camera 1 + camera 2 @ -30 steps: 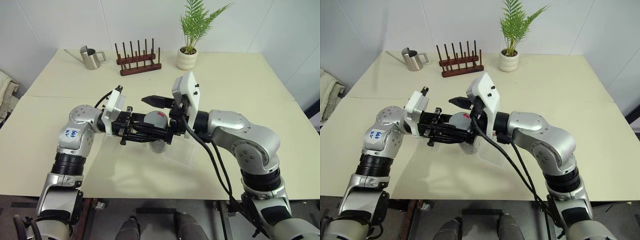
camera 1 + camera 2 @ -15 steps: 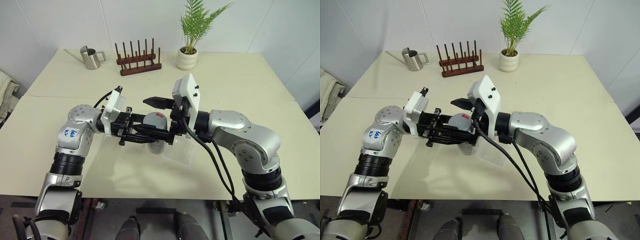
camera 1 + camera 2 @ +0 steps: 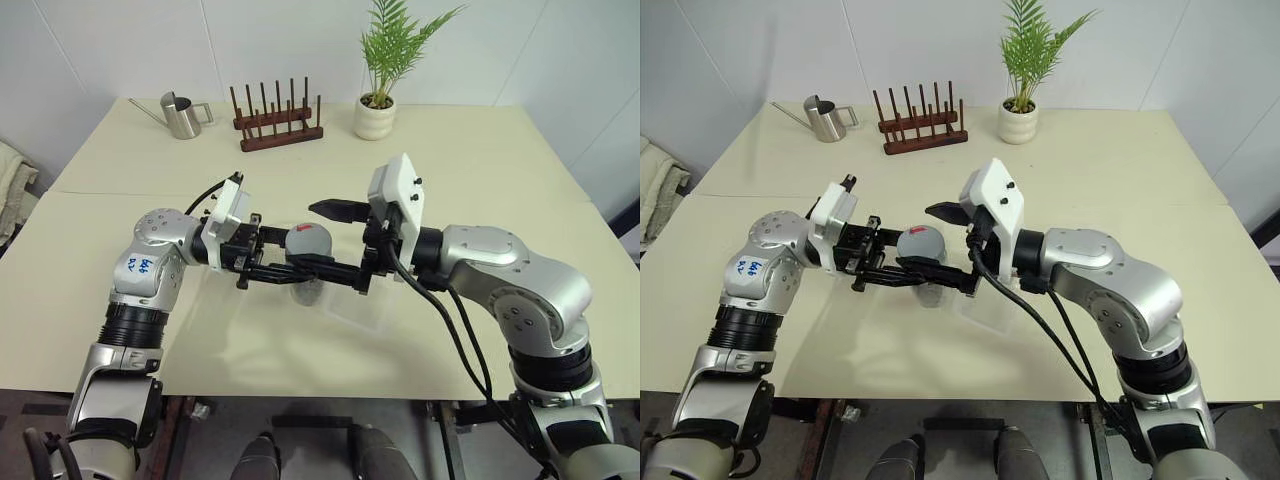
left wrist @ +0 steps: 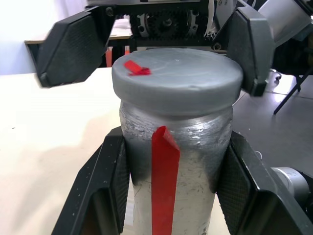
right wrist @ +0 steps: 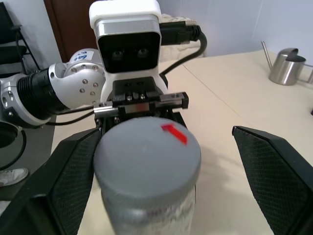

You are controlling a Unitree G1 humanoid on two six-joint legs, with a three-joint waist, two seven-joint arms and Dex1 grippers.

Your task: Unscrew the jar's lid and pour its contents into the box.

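The left claw (image 3: pixel 283 268) grips the jar (image 4: pixel 173 171) by its body, holding it above the desk (image 3: pixel 480 170) with the grey lid (image 3: pixel 309 241) on. Facing it, the right claw (image 3: pixel 340 245) stands wide open, fingers either side of the lid, not touching. The clear box (image 3: pixel 362 305) lies on the desk just below.

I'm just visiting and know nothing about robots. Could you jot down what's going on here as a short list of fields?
Left hand: shut on the jar, holding it above the table
Right hand: open, its fingers on either side of the lid, not gripping it
Lid: on the jar, red mark on top
Box: clear, on the table under the right hand
Far end of the table: steel watering can, wooden rack, potted plant
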